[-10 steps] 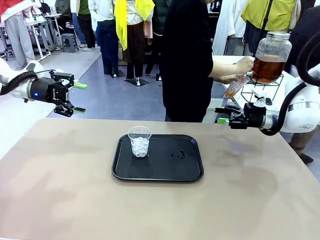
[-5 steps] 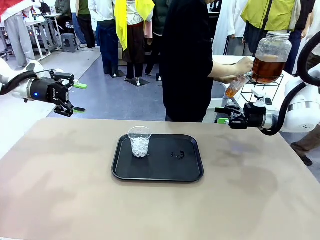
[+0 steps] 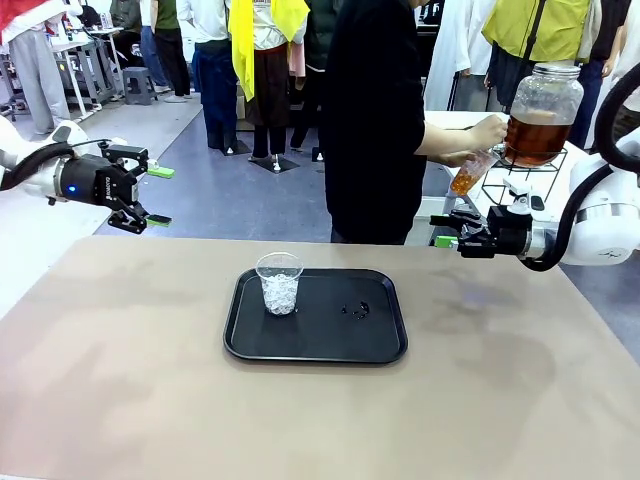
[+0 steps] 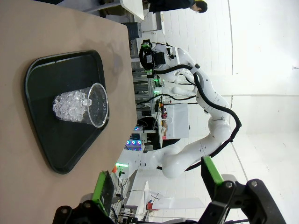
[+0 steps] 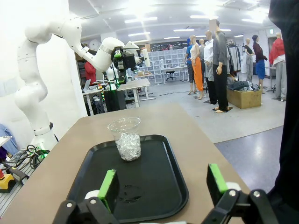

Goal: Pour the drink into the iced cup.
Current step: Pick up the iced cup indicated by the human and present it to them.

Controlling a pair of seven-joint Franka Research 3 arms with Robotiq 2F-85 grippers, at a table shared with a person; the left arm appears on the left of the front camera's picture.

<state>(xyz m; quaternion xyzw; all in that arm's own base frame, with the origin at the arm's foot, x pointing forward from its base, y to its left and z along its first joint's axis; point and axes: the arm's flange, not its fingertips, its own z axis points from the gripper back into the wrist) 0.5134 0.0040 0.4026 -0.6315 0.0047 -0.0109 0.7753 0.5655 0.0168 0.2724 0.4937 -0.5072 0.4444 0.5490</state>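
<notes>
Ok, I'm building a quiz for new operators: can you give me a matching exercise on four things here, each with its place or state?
1. iced cup
2. black tray
3. jar of amber drink
4. left gripper

A. far right, beyond the table's edge
B. jaws open, raised near the table's far left corner
C. flat on the table's middle
D. standing on the tray's left part

Pairs: 1-D, 2-C, 3-A, 4-B

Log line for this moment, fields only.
left gripper: open, empty | right gripper: open, empty | iced cup: on tray, unfilled | drink: in dispenser, person's hand holding small cup there
</notes>
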